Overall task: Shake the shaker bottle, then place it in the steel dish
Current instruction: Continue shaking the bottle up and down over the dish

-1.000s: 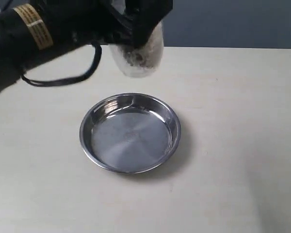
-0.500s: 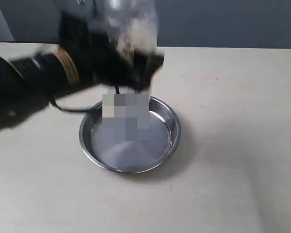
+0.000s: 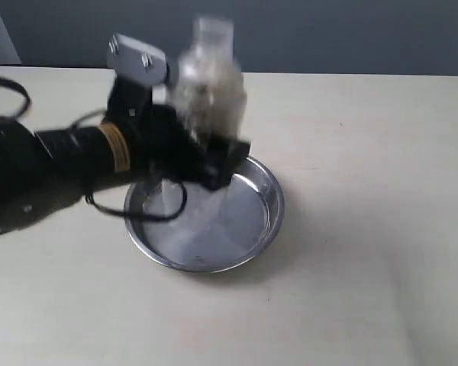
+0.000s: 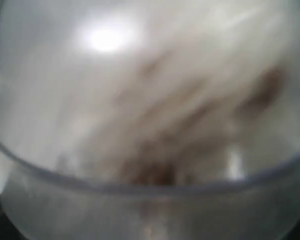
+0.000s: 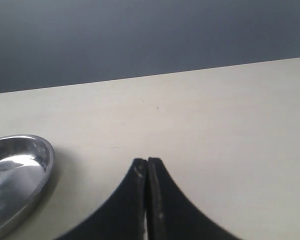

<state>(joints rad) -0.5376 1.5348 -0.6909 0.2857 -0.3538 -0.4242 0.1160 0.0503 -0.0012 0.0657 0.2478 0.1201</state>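
Observation:
The clear shaker bottle (image 3: 208, 88) is blurred with motion, roughly upright with its cap up, held over the far left part of the steel dish (image 3: 269, 207). My left gripper (image 3: 202, 149) is shut on its lower body. In the left wrist view the shaker bottle (image 4: 150, 110) fills the whole frame, brown granules smeared inside, and the fingertips show at the lower corners. The right gripper (image 5: 147, 162) is shut with nothing in it, well above bare table, with the steel dish (image 5: 20, 170) off to one side. It does not appear in the exterior view.
The dish sits on a pale cream table (image 3: 366, 152) that runs wide on every side. A dark grey wall (image 3: 351, 34) rises behind the far edge. A black cable (image 3: 156, 213) from the left arm loops over the dish's left rim.
The left arm has swung down, bringing the bottle lower over the dish. The granules are smeared.

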